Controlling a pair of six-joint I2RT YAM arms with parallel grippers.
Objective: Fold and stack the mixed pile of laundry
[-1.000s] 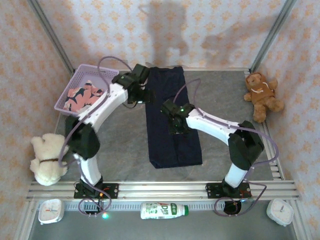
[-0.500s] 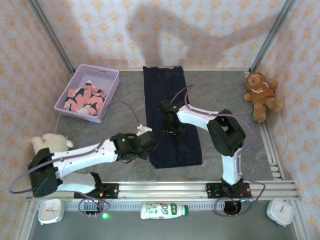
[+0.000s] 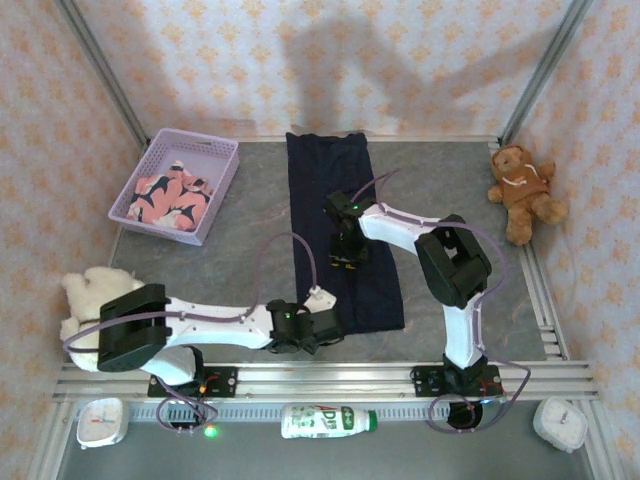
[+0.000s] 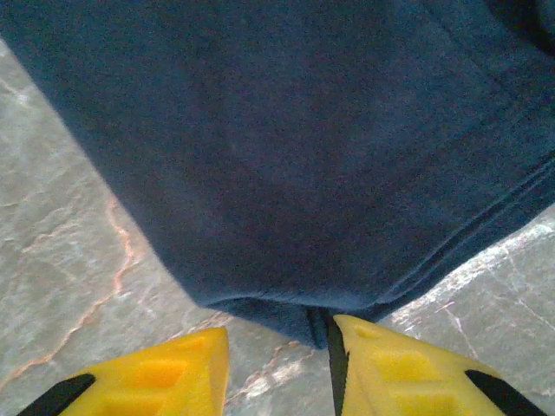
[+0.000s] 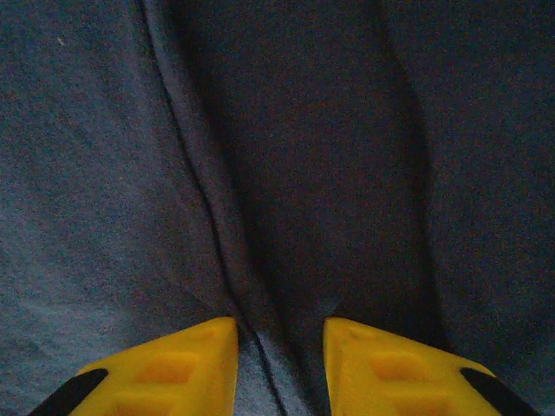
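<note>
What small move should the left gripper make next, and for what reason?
Probably ease forward and shut the left gripper on the near corner of the navy garment: its open fingers flank that corner's hem, while the open right gripper is over the cloth's middle.

Bright overhead view, soft shadows on back wall; wrist close-ups dimmer, blurry.

left arm: stretched low along bottom of frame, reaching right
left gripper: bottom centre, jaws apart
right arm: elbow folded, forearm reaching up-left
right gripper: frame centre, pointing down, jaws apart
</note>
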